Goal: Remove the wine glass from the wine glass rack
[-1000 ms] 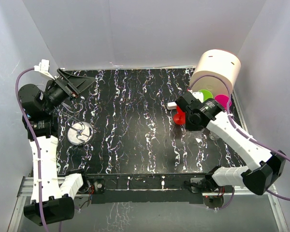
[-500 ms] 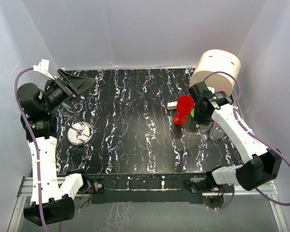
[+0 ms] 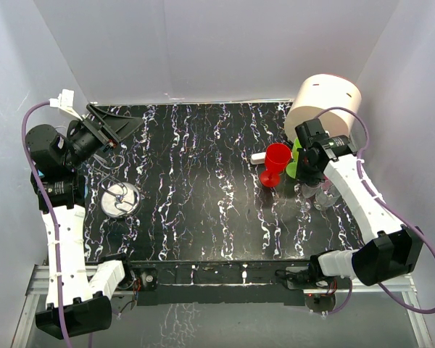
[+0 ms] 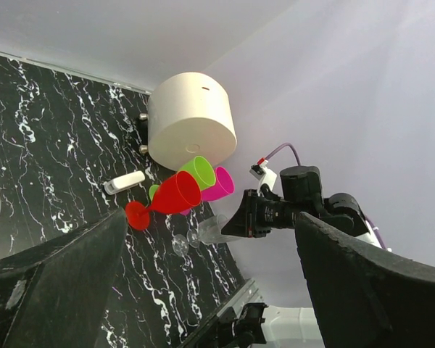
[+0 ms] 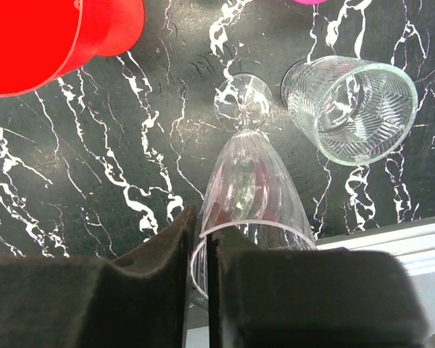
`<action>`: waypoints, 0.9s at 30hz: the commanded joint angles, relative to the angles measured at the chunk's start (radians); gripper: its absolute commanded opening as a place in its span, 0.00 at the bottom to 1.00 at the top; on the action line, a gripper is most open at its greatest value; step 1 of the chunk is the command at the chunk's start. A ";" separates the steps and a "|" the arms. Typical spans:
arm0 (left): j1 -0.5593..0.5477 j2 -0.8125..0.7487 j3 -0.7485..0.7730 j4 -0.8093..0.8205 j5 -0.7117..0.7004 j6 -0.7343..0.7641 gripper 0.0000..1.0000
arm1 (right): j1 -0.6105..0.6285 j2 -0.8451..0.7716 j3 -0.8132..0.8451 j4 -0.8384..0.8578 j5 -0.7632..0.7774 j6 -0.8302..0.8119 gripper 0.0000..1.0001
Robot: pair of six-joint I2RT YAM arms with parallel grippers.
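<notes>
We see the clear, fluted wine glass foot down near the right edge of the black, white-veined worktop. The right hand pinches its rim, and a ribbed tumbler sits just beside it. The wire rack stands near the left edge, where the left hand gapes wide.

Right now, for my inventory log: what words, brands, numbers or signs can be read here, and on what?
None. The cream cylinder, red glass, clear wine glass and ribbed tumbler show no print; the small white tag is too small to read.
</notes>
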 commanded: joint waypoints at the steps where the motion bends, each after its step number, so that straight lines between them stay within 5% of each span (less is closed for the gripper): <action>1: -0.003 -0.013 0.021 0.001 0.013 0.009 0.99 | -0.025 -0.024 0.014 0.025 -0.007 -0.001 0.16; 19: -0.003 -0.002 0.020 -0.007 0.028 0.030 0.99 | -0.055 -0.073 0.119 0.002 0.099 0.002 0.56; 27: -0.003 -0.001 0.044 -0.052 0.024 0.067 0.99 | -0.054 -0.116 0.265 0.068 -0.064 -0.098 0.89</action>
